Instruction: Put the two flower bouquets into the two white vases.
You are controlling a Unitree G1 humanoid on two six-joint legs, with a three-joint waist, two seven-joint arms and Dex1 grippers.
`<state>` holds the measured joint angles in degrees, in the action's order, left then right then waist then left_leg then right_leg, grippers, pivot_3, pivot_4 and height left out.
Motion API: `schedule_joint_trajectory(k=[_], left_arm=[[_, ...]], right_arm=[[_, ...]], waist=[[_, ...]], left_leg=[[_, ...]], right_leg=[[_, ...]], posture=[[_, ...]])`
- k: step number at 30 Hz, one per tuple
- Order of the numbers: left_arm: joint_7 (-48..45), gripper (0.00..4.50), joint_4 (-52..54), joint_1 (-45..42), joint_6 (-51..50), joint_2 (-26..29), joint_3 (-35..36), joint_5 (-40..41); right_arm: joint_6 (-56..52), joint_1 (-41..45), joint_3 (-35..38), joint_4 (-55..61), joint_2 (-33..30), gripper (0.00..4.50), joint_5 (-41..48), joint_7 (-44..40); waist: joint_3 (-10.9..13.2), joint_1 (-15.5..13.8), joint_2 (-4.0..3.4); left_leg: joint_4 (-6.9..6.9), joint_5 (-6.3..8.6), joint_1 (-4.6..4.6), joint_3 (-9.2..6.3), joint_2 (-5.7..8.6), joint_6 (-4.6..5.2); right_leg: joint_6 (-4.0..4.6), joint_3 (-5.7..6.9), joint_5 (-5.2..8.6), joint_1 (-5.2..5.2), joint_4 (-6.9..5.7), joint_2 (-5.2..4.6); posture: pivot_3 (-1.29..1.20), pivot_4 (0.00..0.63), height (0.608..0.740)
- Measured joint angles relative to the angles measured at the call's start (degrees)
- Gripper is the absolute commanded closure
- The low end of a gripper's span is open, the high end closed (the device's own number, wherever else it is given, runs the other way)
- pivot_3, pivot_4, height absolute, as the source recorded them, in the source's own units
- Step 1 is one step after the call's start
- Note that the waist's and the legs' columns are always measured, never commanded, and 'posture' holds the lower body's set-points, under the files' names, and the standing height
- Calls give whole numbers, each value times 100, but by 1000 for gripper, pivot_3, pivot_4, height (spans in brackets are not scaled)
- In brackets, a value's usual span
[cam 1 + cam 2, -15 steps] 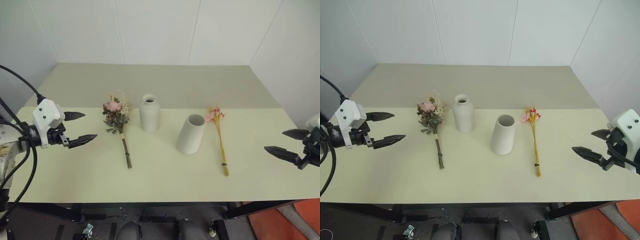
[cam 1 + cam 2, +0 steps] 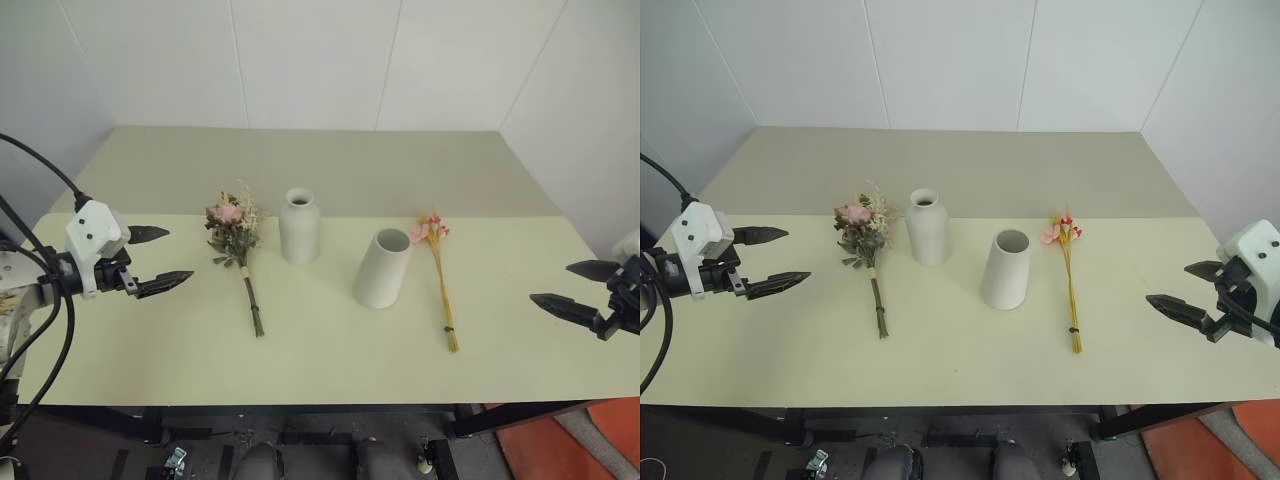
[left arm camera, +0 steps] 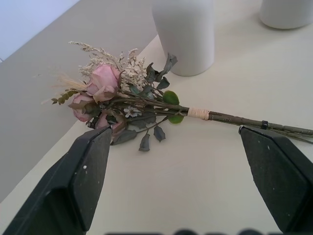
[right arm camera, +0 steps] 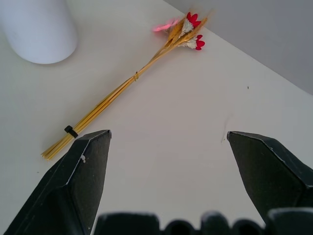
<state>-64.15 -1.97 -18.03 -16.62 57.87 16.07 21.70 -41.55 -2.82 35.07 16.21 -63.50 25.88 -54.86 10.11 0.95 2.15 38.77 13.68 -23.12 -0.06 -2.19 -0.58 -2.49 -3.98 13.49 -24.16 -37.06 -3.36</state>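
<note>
Bouquets were seen lying flat on the pale yellow-green table (image 2: 940, 370), not yet placed in any vase. The bushy bouquet of pink rose, cream dried sprigs, green leaves and dark stems (image 2: 865, 250) lay just to the left of the matte white bottle-shaped vase with a narrow neck (image 2: 927, 227). The slim bouquet of pink-red blossoms on yellow stalks (image 2: 1069, 280) lay to the right of the wider white tapered vase with a broad mouth (image 2: 1006, 269), near it but apart.

Both bouquets were judged to be light and fragile; the dried heads could crumble if they were squeezed. The bushy one should probably be taken at the stiff dark stems below the pale binding, and the slim one near the dark band on its stalks, which may bend easily.

The left gripper (image 2: 770, 260) was held spread wide and empty at the left edge, well apart from the bushy bouquet. The right gripper (image 2: 1185, 290) was also spread wide and empty, well apart from the slim bouquet.
</note>
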Motion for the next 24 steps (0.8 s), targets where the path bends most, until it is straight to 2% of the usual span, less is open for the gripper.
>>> schedule_joint_trajectory(k=[2,4,8,11,15,18,24], left_arm=[[194,0,32,-16,-210,-51,0,4],[760,0,255,-208,-889,-301,-56,17],[2259,0,1447,-696,-3451,-922,-392,272],[3300,0,2287,-1134,-5185,-1660,-549,329],[4328,0,2570,-1880,-6889,-2537,-598,98],[4996,0,2561,-2232,-7483,-2991,-701,-144],[6042,0,1911,-2354,-7561,-3794,-642,-437]], right_arm=[[0,17,-1,0,0,60,0,3],[0,61,-22,3,0,60,3,17],[-95,476,-110,219,0,60,173,50],[-293,997,-406,584,-23,60,487,90],[-457,1713,-1047,849,-52,60,768,164],[-482,2254,-1456,954,-54,60,879,229],[-506,3046,-2013,1030,-65,60,1036,243]], waist=[[0,0,0],[0,-11,1],[0,-17,3],[1,10,5],[1,32,5],[1,29,5],[1,-13,5]], left_leg=[[0,0,1,0,0,0],[6,0,-1,-3,1,0],[16,0,-10,-9,5,0],[15,0,-9,-14,5,0],[15,0,-2,-18,12,0],[14,0,-3,-20,14,0],[12,0,-10,-23,18,0]], right_leg=[[0,0,0,0,0,0],[-2,1,-1,3,-3,0],[-12,1,-6,5,-2,-3],[-11,0,-6,2,-5,1],[-10,-1,-8,7,-7,1],[-10,-1,-7,6,-4,-1],[-9,0,-8,-1,-3,-8]], posture=[[0,150,740],[0,150,740],[0,150,740],[0,150,740],[0,150,740],[0,150,740],[0,150,740]])
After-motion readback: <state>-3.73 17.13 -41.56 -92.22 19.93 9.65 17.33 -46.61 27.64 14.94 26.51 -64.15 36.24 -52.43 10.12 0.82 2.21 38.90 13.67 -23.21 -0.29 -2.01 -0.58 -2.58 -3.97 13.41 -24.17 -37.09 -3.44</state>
